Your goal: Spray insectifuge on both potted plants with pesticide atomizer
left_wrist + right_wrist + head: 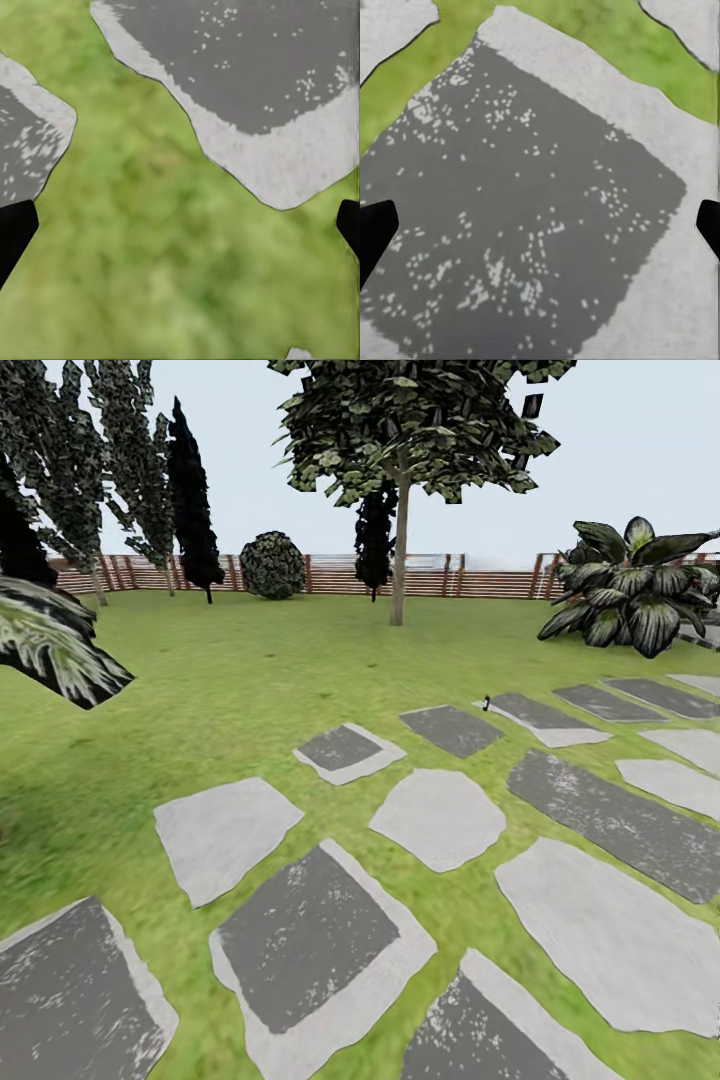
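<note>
Green lawn [250,680] and grey stepping stones [310,940] lie ahead. A tiny dark thing [486,703] stands on a far stone's edge; it may be the pesticide atomizer. The left end effector [180,225] and right end effector [540,225] are wide open, holding nothing. No plant is sprayed yet, I think.

Flat, even daylight, bright overall, no clear light direction. Pale hazy sky [620,450], no sun glare. Trees and bush cast no shadows on the lawn [230,660]; stepping stones [300,935] evenly lit. Head view: near grass is smeared and blurry, far fence [430,575] sharper, low-poly foliage edges jagged. Both wrist views soft: grass [150,247] is a mushy green blur, stone [532,225] speckle is pixelated. Black end effector fingertips [15,232] at frame edges, featureless silhouettes.
</note>
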